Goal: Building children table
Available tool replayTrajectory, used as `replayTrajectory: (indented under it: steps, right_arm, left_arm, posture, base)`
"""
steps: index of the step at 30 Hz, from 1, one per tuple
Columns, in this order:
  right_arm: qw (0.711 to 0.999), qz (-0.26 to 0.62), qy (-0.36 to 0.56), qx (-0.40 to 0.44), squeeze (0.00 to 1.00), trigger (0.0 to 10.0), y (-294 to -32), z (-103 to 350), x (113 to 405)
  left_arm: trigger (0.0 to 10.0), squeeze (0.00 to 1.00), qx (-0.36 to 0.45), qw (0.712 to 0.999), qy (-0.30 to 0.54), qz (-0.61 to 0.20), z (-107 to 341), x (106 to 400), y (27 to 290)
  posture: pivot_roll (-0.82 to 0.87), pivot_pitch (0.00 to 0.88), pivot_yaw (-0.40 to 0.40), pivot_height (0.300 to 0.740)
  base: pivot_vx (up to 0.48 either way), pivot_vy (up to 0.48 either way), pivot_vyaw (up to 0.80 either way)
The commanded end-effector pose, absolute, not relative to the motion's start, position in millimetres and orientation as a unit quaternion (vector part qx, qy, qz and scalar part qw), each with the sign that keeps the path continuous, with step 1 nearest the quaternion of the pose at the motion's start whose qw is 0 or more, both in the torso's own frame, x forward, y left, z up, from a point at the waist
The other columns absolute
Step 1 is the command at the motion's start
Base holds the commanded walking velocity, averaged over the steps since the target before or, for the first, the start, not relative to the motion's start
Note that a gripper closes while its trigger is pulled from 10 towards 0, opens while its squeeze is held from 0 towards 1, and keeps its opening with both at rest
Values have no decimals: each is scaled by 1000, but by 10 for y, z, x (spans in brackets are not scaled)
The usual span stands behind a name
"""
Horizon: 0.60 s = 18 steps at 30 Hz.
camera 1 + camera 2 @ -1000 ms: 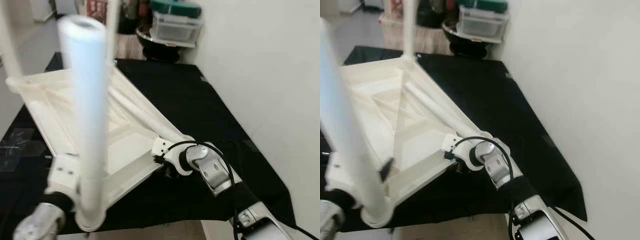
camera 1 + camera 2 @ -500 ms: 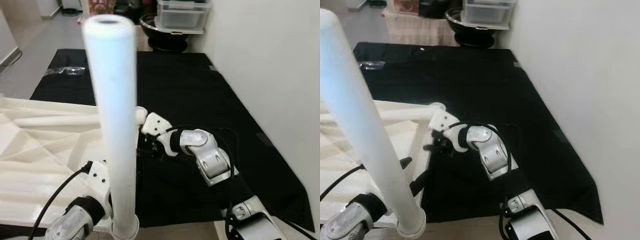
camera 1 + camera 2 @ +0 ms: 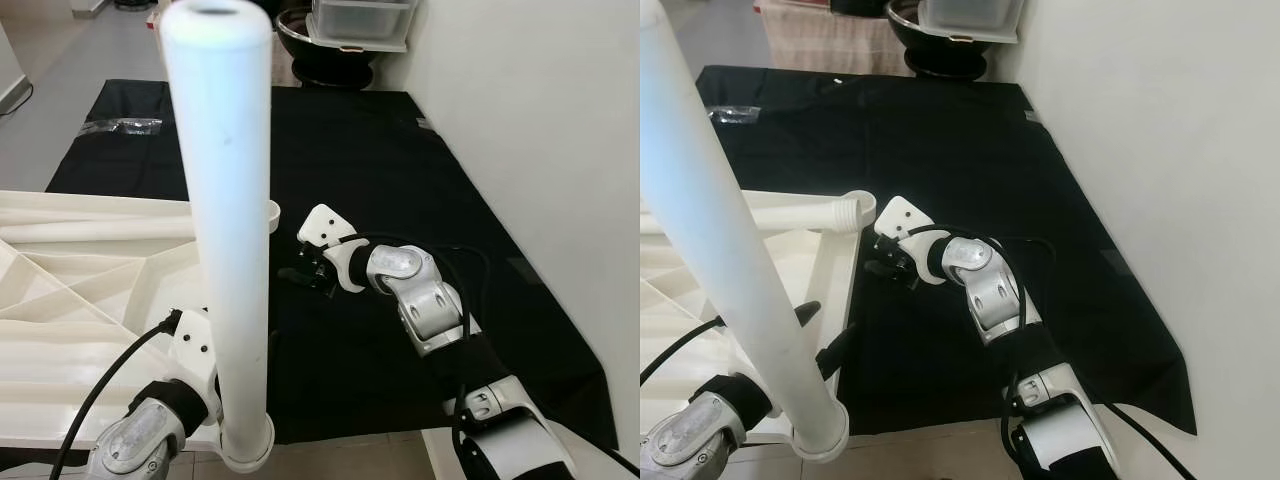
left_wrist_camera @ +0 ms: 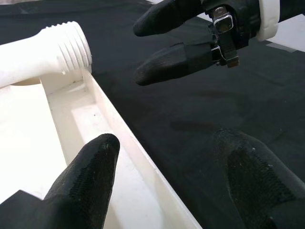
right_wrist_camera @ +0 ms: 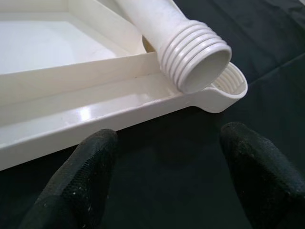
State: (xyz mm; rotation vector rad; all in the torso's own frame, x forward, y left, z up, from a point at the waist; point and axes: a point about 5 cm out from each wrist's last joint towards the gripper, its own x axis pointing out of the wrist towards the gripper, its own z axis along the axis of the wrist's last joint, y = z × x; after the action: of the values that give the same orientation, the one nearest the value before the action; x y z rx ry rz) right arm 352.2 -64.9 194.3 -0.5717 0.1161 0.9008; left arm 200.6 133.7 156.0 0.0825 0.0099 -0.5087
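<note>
Your white plastic tabletop [image 3: 70, 300] lies upside down at the left on the black floor cloth [image 3: 400, 170], ribs up. One white plastic tube leg [image 3: 228, 200] stands upright in its near corner socket; a second threaded white leg [image 3: 790, 213] lies flat along the far rim, its end at the right corner socket. Your right gripper [image 3: 878, 262] hovers just right of that corner, fingers spread wide, empty. Your left gripper [image 4: 162, 191] straddles the tabletop's right rim, fingers apart, gripping nothing.

The right claw [image 3: 296, 268] is backing off the white tabletop [image 3: 90, 300], fingers spread, hovering mid-frame over the black cloth [image 3: 400, 180].
</note>
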Motion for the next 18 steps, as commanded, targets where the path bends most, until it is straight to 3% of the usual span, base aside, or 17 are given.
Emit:
replayTrajectory:
  steps: [1, 6, 18]
  right_arm:
    - [866, 422, 49, -264, 0, 10000, -684, 1989, 3554]
    - [885, 397, 32, -240, 0, 10000, -754, 2083, 3628]
    - [897, 372, 40, -236, 0, 10000, -879, 2044, 3658]
  left_arm:
    - [10000, 0, 34, 966, 7, -257, 1541, 2008, 1320]
    - [10000, 0, 34, 969, -4, -243, 1584, 2040, 1345]
    - [10000, 0, 37, 979, -36, -196, 1710, 2150, 1456]
  posture:
    - [29, 106, -123, 740]
    - [31, 105, -123, 740]
    - [25, 104, -117, 740]
  base:
    - [0, 0, 0]
    - [0, 0, 0]
    - [0, 0, 0]
